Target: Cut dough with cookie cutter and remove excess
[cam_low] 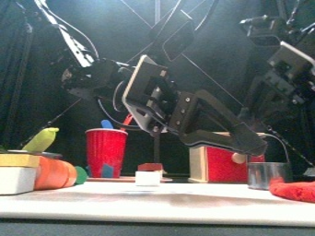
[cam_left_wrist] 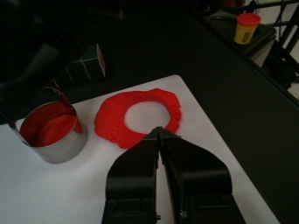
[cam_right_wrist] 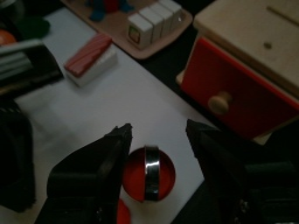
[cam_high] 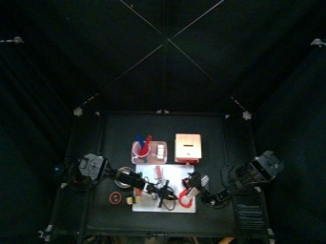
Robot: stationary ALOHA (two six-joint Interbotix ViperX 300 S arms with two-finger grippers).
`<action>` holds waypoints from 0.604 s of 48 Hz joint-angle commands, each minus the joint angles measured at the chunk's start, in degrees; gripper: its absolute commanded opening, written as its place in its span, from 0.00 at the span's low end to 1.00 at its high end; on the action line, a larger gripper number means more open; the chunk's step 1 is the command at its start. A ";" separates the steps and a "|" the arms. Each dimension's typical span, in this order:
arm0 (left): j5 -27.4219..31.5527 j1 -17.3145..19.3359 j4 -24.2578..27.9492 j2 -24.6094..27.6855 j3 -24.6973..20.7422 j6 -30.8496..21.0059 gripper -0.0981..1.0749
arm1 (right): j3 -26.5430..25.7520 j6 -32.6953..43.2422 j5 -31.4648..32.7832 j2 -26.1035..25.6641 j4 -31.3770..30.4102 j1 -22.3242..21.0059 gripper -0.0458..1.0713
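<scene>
Right claw: standing spread wide, gripping nothing, hanging just above the round metal cutter.
Left claw: pointing its tips at the near rim of the dough; cannot tell whether pinching that rim or only touching it.
Dough, place: lying flat on the white sheet, close to one corner of that sheet, the sheet itself sitting a little back from the front edge of the worktop.
Dough, shape: showing as a red ring with a clean round hole, white sheet showing through the middle.
Cutter: standing upright on the sheet just beside the ring, apparently holding the cut red disc inside.
Step, judging: likely lifting away the excess ring.
Handling, judging: looking soft, light and limp, so probably sagging, stretching or tearing when raised by one spot; possibly sticking to the sheet.
Hold, judging: pinching the band where widest, taking the outer rim, then peeling low and slowly rather than pulling straight up.
Risk, judging: dragging the sheet along, or nudging the cutter.
</scene>
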 commanded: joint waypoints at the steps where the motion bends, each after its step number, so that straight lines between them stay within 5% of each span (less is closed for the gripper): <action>1: -0.53 0.44 -0.09 -2.29 -0.53 0.00 0.46 | -1.23 -0.18 2.11 -3.60 -1.58 1.58 0.82; 29: 0.00 0.88 -1.93 -2.90 -0.26 -0.09 0.47 | 0.26 -0.53 2.55 -6.77 2.20 4.92 0.82</action>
